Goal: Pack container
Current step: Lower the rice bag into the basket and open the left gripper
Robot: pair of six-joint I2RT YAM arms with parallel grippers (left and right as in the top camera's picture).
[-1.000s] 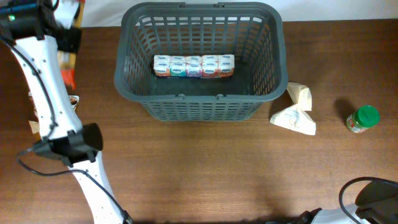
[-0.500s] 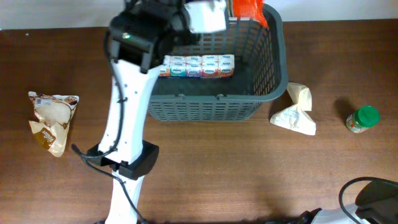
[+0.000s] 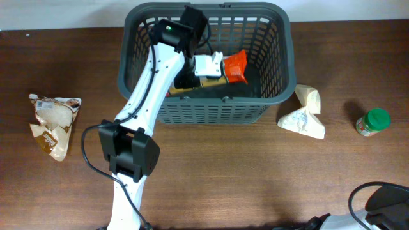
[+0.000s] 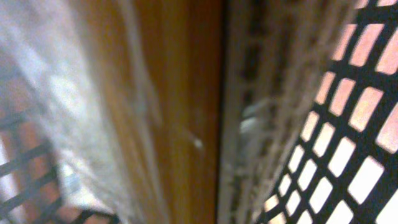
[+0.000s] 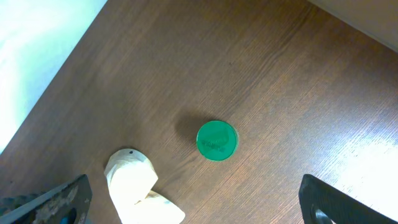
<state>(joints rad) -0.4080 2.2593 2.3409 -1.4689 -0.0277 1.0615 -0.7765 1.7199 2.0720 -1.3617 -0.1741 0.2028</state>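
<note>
1. One grey basket (image 3: pixel 204 112) stands upright at the far middle of the table (image 3: pixel 211 185), with its mouth facing straight up.
2. Its long axis runs left to right in the overhead view, along the table's far edge, and its short walls face the table's two ends.
3. It looks like stiff, light plastic, bulky rather than heavy, and would probably slide if nudged. The rounded rim or a bar of the slotted wall seems the best place to pinch it.
4. Inside the basket, near its middle, the left gripper (image 3: pixel 223 66) appears clamped on a long golden packet with an orange-red end (image 3: pixel 236 66). The wrist view is too blurred to confirm this at the fingers.
5. To the right of the basket, the right gripper (image 5: pixel 199 205) hangs spread wide and empty above a green-lidded jar (image 5: pixel 217 140) and a cream bag (image 5: pixel 134 183).
6. To the left of the basket, well apart from it, lies a snack bag (image 3: pixel 51 124).
</note>
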